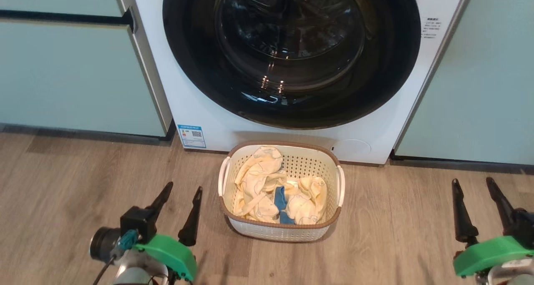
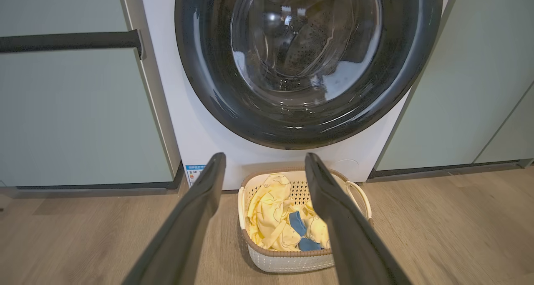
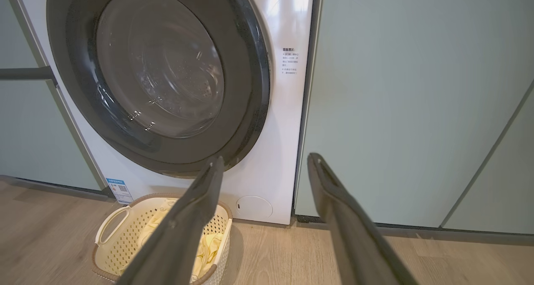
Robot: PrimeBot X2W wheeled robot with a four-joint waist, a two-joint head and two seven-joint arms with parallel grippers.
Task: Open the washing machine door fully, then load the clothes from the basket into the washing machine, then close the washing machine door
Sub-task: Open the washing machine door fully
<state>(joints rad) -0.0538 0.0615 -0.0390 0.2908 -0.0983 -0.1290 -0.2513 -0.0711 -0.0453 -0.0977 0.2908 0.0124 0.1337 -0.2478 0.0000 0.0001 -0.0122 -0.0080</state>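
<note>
On wooden floor [image 1: 83, 185], just in front of washing machine [image 1: 196, 114], basket [image 1: 279, 233] stands; clothes [image 1: 258, 180] heaped inside, pale yellow, with blue piece [image 1: 280, 197] among them; washing machine door [image 1: 292, 51] shut flat against front, above basket; left fingers [image 1: 192, 218] spread wide, empty, near basket's left; right fingers [image 1: 461, 214] spread wide, empty, well apart on basket's right; pale green cabinets [image 1: 75, 76] flank machine.

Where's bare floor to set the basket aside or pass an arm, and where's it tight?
Bare wood floor left of the basket, bordered by the left gripper and green cabinet; likewise right of it, out to the right gripper. Tight: the strip between basket and washing machine, under the closed door.
</note>
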